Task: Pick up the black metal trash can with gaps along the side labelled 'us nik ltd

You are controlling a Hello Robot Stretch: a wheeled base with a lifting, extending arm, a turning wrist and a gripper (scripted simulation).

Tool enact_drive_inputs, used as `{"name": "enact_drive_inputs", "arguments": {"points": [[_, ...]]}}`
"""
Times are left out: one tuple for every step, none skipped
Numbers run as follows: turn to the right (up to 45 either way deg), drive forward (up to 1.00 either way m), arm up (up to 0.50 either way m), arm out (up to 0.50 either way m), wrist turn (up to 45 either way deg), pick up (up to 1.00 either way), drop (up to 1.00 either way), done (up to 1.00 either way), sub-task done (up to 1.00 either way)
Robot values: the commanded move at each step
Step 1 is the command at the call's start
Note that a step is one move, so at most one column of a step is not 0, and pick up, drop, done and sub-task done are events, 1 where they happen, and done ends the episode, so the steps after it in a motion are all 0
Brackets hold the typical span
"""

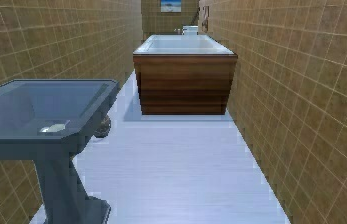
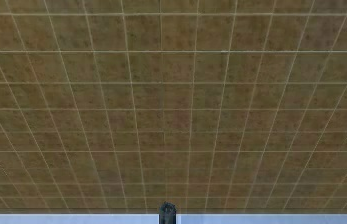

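A small dark stub (image 2: 167, 212) pokes up from the arm side view's bottom edge, just in front of a brown tiled wall (image 2: 171, 100). It looks like the tip of my gripper. Its far end can be made out, and it holds nothing.
In the forward view a narrow bathroom runs ahead between brown tiled walls. A blue-grey pedestal sink (image 1: 41, 115) stands at the near left. A wood-panelled bathtub (image 1: 185, 75) closes off the far end. Pale floor (image 1: 176, 165) lies free between them.
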Motion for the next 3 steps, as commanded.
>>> {"name": "enact_drive_inputs", "arguments": {"points": [[0.0,0.0,0.08,0.0,0.0,0.0,0.0,0.0,0.0],[0.0,0.0,0.0,0.42,0.0,0.0,0.0,0.0,0.0],[0.0,0.0,0.0,0.0,45.0,0.0,0.0,0.0,0.0]]}}
